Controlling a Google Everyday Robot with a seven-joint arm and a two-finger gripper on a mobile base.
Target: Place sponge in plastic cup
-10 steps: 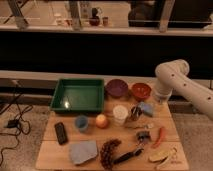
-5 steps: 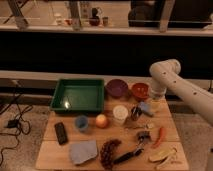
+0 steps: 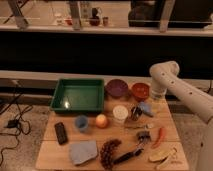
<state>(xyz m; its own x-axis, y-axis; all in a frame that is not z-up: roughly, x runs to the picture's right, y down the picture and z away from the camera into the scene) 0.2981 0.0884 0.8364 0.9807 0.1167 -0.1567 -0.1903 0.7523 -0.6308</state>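
Note:
The small light-blue sponge lies on the wooden table, right of centre and just below the orange bowl. My gripper hangs low over the table just right of the sponge, on the side away from a white cup. It looks open, and I see nothing held in it. A second, small blue cup stands further left. I cannot tell which of the two cups is the plastic one. The white arm reaches in from the right.
At the back are a green tray and a purple bowl. An orange, a black device, a grey-blue slab, grapes, a brush, a red chili and a banana lie in front.
The arm has swung to the left, and the gripper has moved left and down, still near the sponge. The objects on the table have stayed put.

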